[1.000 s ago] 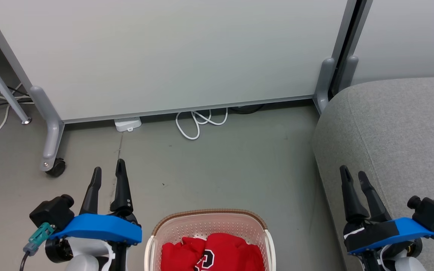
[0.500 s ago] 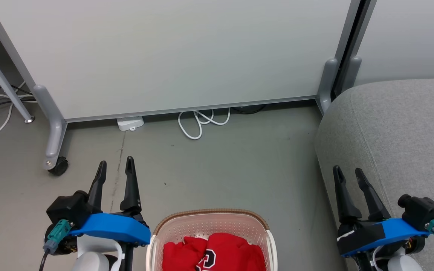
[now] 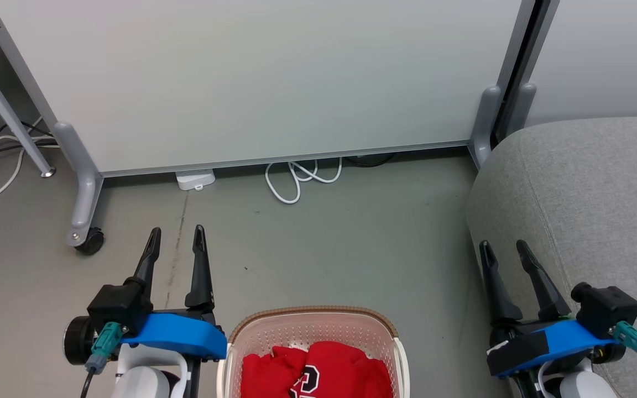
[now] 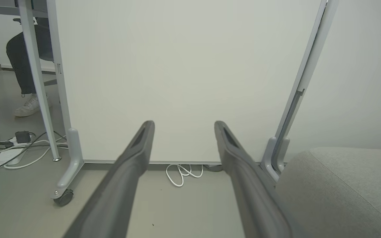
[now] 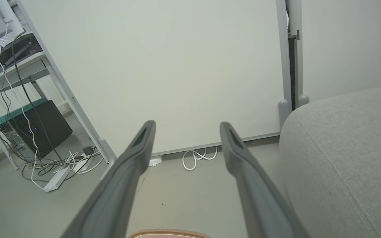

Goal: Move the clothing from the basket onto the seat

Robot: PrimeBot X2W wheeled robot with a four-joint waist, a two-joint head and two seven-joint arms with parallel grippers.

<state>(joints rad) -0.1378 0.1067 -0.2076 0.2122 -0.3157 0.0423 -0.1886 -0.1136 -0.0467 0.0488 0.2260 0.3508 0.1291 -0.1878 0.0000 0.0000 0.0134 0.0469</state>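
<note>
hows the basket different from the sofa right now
The basket is pink perforated plastic with a brown rim; the sofa is grey fabric with a seam. The basket is far smaller than the sofa. The basket holds red clothing; the sofa's visible part bears none. Both stand on the grey floor.

clothing (image 3: 330, 364) in basket (image 3: 296, 331) | seat (image 3: 584, 193) right of basket | partition (image 3: 252, 83) behind

The left gripper (image 3: 177, 229) and right gripper (image 3: 502, 244) each have two long, tapering dark fingers (image 3: 201, 271) on a bright blue bracket (image 3: 177, 334) — with a black camera block (image 3: 119, 304), teal plug (image 3: 105, 337) and rounded white forearm (image 3: 141, 381).
</note>
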